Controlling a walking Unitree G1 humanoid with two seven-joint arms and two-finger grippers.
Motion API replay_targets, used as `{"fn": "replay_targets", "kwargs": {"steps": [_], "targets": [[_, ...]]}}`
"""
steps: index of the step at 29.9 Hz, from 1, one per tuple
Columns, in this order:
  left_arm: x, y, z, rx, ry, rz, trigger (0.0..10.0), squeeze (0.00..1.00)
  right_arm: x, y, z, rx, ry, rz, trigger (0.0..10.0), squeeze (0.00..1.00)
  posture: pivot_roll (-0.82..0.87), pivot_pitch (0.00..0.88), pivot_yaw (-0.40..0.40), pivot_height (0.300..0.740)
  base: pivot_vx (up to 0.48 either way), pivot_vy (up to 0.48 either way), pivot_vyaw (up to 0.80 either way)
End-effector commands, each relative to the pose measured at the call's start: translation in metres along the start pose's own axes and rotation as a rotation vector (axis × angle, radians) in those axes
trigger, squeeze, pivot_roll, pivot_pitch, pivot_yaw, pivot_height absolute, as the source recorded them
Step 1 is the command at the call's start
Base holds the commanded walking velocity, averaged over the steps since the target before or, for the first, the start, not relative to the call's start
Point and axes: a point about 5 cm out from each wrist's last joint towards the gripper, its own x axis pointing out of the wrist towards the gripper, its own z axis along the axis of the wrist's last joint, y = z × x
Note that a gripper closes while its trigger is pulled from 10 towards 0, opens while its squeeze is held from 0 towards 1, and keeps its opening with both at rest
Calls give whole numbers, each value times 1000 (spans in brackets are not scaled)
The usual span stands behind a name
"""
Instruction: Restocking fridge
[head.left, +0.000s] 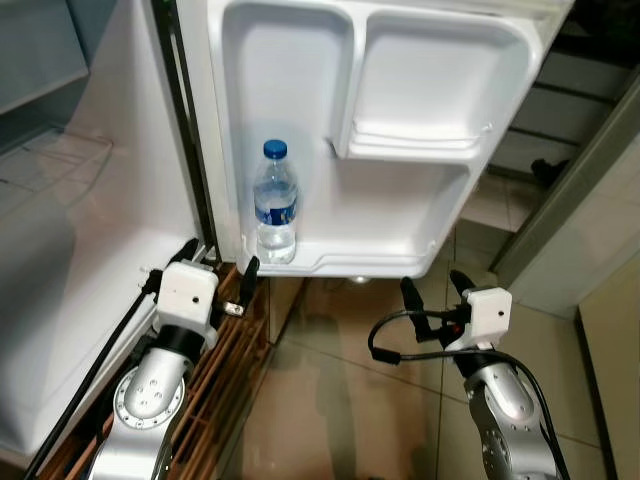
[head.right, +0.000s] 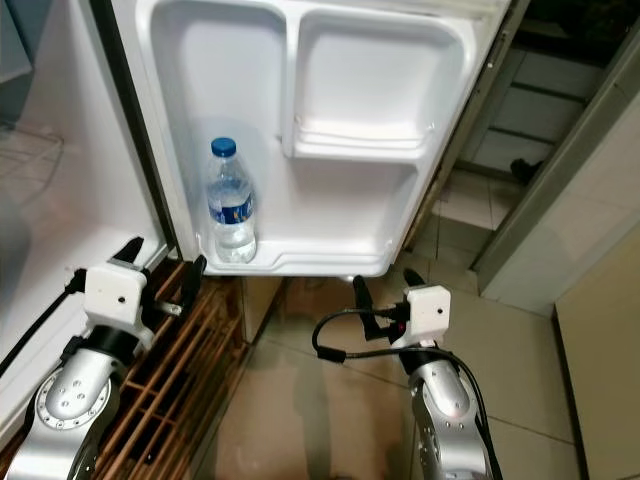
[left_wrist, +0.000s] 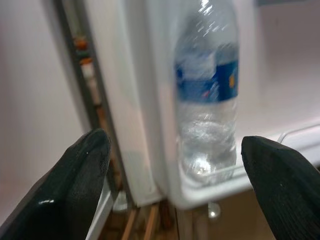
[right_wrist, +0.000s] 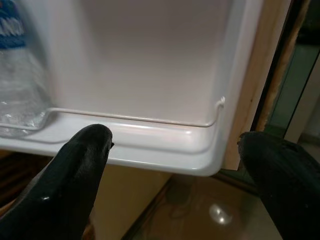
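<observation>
Home kitchen corner. Small white fridge, door (head.left: 400, 150) swung open, moulded door shelves, wire rail on lowest shelf (right_wrist: 135, 119). Lone water bottle (head.left: 274, 205) stands there. Glossy beige floor tiles (head.left: 330, 400), wooden slatted rack (head.right: 190, 350) at fridge foot, doorway frame (head.right: 560, 170) beside it.

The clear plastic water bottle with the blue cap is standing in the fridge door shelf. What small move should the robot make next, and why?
Probably a short pull-back of the left end effector. The clear plastic water bottle with the blue cap already stands upright in the white fridge door's bottom shelf, behind its wire rail, and both end effectors are open and empty; the right end effector hangs below the shelf. Backing away would clear the door.
</observation>
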Motion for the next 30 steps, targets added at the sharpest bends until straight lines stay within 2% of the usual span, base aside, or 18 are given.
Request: {"fn": "replay_targets", "kwargs": {"steps": [1,5,7,10,12,18,21,30], "targets": [[-4,0,-1,-14,9,18,10000,0,-1,-5,7,-14,-19,-15,10000,0,3,0,-86,740,0,0,0],[-23,-2,-11,-64,69,40,10000,0,-13,-13,9,-18,-15,-94,10000,0,-1,0,-92,740,0,0,0],[-23,-2,-11,-66,74,50,10000,0,-11,-15,9,-23,-13,-98,10000,0,-1,0,-93,740,0,0,0],[-18,-1,-8,-67,51,66,10000,0,-4,-16,12,-22,-15,-93,10000,0,0,0,-98,740,0,0,0],[-10,1,-1,-71,3,66,10000,0,5,-14,14,-27,-9,-67,10000,0,2,0,-101,740,0,0,0],[1,1,1,-55,-3,65,10000,0,21,-22,21,-42,-2,-90,10000,0,-12,0,-103,740,0,-462,0],[5,1,-1,-47,3,71,10000,0,20,-24,21,-54,11,-76,10000,0,-17,0,-105,740,0,-480,133],[13,-6,-3,-58,-7,64,10000,0,15,-23,16,-77,43,-57,10000,0,-27,0,-103,740,0,-480,731]]}}
